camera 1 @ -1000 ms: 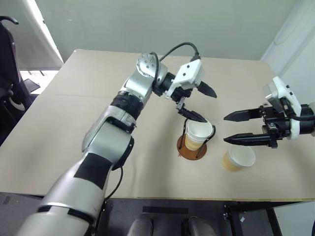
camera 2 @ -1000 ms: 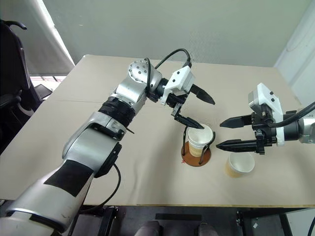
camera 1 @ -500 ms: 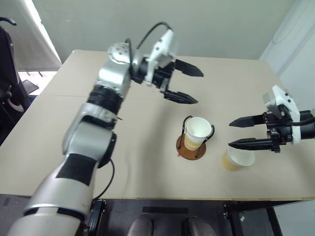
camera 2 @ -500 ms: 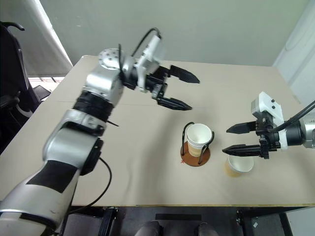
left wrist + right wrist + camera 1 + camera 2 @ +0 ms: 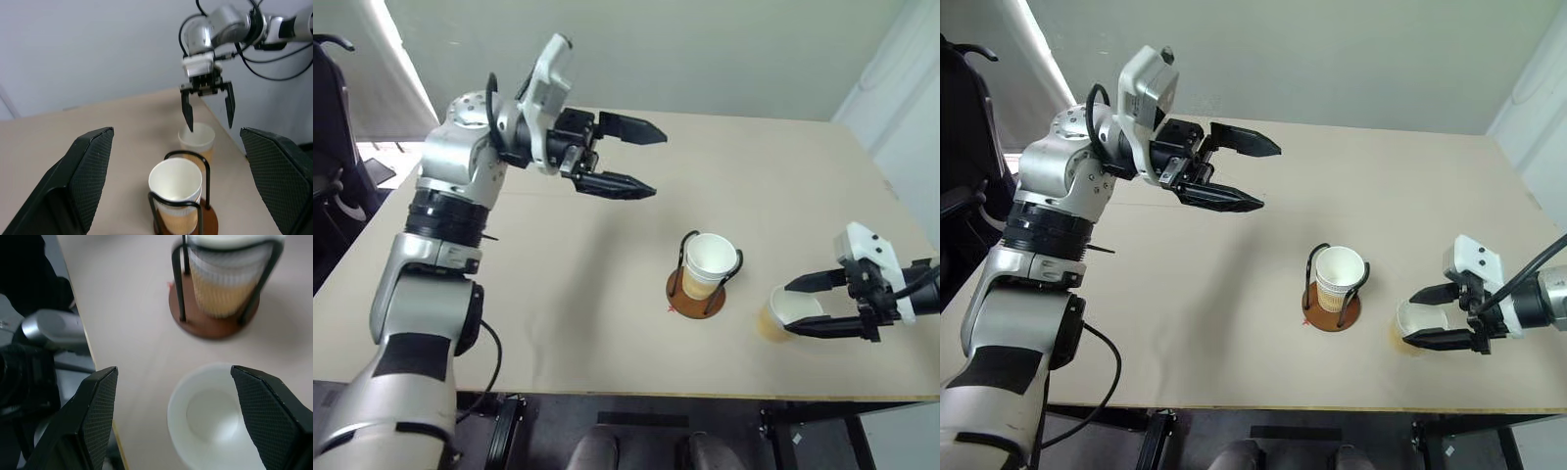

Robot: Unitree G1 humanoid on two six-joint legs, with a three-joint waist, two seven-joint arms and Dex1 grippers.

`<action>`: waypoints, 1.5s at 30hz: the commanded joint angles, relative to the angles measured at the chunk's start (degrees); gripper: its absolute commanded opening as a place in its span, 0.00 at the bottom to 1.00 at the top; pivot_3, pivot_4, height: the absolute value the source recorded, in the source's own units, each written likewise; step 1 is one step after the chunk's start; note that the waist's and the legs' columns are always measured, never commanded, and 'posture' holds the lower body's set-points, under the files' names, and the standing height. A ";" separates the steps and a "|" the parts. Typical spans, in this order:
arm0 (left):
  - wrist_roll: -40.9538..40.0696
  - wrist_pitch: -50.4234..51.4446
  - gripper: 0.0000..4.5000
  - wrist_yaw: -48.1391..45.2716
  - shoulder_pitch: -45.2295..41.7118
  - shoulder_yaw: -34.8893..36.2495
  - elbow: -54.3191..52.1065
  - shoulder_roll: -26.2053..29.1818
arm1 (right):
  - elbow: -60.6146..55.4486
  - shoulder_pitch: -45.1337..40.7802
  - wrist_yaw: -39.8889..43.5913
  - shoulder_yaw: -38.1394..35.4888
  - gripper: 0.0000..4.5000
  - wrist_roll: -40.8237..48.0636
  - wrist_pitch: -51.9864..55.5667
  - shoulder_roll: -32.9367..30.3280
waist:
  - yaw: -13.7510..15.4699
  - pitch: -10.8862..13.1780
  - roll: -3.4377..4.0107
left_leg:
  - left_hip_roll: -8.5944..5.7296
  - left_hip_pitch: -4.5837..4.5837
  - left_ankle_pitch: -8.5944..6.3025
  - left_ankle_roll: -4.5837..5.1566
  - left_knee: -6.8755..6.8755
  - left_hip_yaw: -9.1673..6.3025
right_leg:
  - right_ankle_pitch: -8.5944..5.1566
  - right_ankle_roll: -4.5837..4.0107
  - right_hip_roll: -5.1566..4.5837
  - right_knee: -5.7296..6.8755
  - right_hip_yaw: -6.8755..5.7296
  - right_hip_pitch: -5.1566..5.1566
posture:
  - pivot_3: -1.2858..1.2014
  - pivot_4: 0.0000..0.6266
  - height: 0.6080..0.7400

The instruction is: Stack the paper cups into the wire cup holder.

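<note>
Was on the last loose paper cup point(image 5: 788, 315): my right pincer point(image 5: 1427, 317) was still above it, part open and coming down, not squeezing yet, I think. The wire cup holder point(image 5: 696, 292), already loaded, stood just beside it. Left pincer point(image 5: 641, 160) hung open, well clear. Next: get around it, close, lift, drop it in.
</note>
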 commanded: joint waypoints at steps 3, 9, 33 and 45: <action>-0.54 2.32 0.99 0.20 1.95 4.84 -4.93 -1.93 | -1.61 3.36 -0.76 -2.73 0.83 -2.77 -3.68 0.38 | -0.08 0.00 0.00 | 0.00 0.01 0.00 0.00 0.02 0.00 | 0.00 0.00 0.00 0.00 0.00 0.02 | 0.52 0.24 1.00; 0.73 2.93 0.99 1.33 2.74 6.88 -5.94 -3.57 | -1.26 5.36 -2.85 0.39 0.83 -7.14 -7.83 2.16 | -0.17 0.00 0.00 | 0.00 0.04 0.00 0.00 0.02 -0.01 | 0.00 0.01 -0.03 0.00 0.00 0.04 | 0.52 0.24 1.00; 6.01 3.34 1.00 -0.59 5.38 7.53 -6.83 -1.76 | 6.07 -1.29 -3.90 11.33 0.01 -15.62 -13.39 9.92 | -0.48 0.01 -0.01 | 0.00 0.11 0.00 0.01 -0.01 -0.03 | 0.01 0.02 -0.08 -0.02 -0.01 0.10 | 0.52 0.24 1.00; 6.80 2.89 1.00 -1.73 7.52 4.19 -7.10 2.74 | 8.54 -12.31 -3.14 10.63 0.01 -14.53 -10.41 10.19 | -0.68 0.01 0.00 | 0.01 0.12 0.00 0.01 -0.05 -0.06 | 0.02 0.00 -0.09 -0.05 0.00 0.08 | 0.52 0.24 1.00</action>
